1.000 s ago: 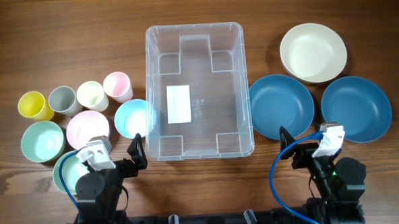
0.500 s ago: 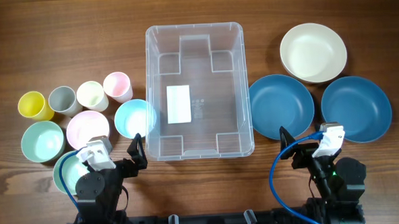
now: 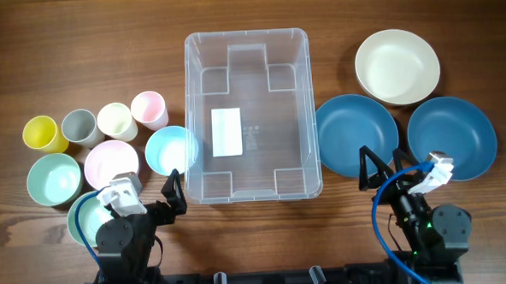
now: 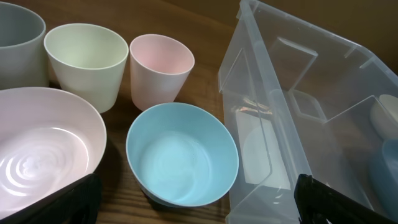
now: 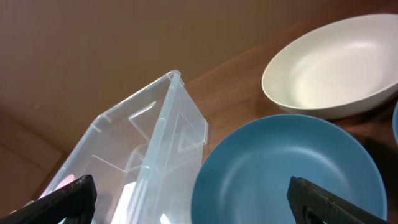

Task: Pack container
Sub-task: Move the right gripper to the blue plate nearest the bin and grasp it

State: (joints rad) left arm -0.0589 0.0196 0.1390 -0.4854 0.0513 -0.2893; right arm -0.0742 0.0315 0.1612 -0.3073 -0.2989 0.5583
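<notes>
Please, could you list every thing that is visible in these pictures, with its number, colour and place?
container: 1, clear, table centre, empty; white label on its base
cups: 4, yellow, grey, cream, pink, in a row left of the container
bowls: 4, mint, pink, light blue, in front of the cups; another mint partly under the left arm
plates: 3, cream far right; two dark blue in front of it
table: 1, brown wood
left tool: 1, black, open, by the light blue bowl
right tool: 1, black, open, at the blue plate beside the container

Overhead straight down, both wrist views low, close, forward-facing, all sharing the container
</notes>
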